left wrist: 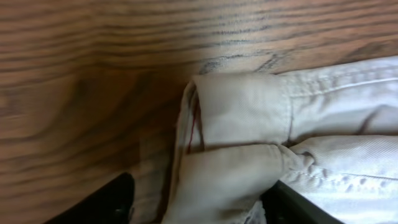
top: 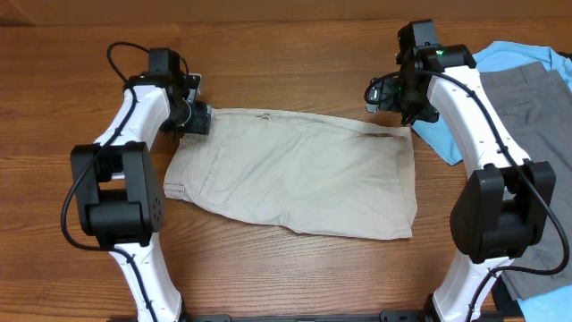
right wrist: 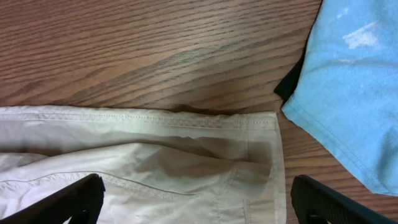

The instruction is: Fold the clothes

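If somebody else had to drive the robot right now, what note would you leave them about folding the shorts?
Left gripper: closing on the far left corner of the shorts, cloth bunched between its fingers.
Right gripper: open, fingers above the far right corner, not gripping.
Shorts: spread flat mid-table; blue shirt and grey trousers lie to the right.
Done: left corner reached.
Left: lower the right gripper, close both, then fold.

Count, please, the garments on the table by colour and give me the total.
Beige shorts: 1
Light blue shirt: 1
Grey trousers: 1
Total: 3
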`<state>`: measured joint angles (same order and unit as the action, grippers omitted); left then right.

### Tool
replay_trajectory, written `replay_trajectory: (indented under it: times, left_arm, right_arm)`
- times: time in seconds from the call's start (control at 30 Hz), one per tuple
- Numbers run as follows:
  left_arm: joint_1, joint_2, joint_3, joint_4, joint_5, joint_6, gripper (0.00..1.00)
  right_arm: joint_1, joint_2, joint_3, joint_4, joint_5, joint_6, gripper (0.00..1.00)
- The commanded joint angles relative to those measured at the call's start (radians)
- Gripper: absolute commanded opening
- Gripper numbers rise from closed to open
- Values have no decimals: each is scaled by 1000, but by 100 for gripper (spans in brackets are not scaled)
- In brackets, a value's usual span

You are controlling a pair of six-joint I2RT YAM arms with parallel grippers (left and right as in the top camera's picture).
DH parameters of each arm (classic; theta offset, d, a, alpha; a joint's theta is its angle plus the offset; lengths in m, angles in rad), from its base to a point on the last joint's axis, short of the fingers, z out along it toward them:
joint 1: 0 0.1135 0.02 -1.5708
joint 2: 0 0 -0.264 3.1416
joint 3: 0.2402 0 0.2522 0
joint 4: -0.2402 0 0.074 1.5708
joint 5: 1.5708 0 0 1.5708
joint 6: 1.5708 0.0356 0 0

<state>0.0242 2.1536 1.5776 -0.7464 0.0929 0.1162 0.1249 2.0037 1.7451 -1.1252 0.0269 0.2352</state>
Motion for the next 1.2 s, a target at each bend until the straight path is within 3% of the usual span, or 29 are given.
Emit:
replay_trajectory:
  times: [0.0, 0.27, 0.37, 0.4, 0.7, 0.83, 1.17]
  left_arm:
    - [2, 17, -5, 17, 9, 26, 58]
    - [2, -11, 5, 40, 13, -28, 36]
    - [2, -12, 10, 40, 13, -53, 14]
    - [2, -13, 10, 40, 12, -67, 11]
    - [-1, -98, 27, 34, 8, -143, 7]
    - [-19, -174, 28, 26, 10, -172, 12]
    - [-117, -172, 0, -113, 12, -230, 9]
  right_arm:
    - [-1, -31, 4, 3, 6, 1, 100]
    - [-1, -31, 4, 3, 6, 1, 100]
    - [-1, -31, 4, 3, 6, 1, 100]
    - [-1, -31, 4, 3, 6, 1, 100]
    - [-1, -31, 4, 3, 6, 1, 100]
    - [-1, -31, 4, 3, 6, 1, 100]
    - [-1, -31, 4, 3, 6, 1, 100]
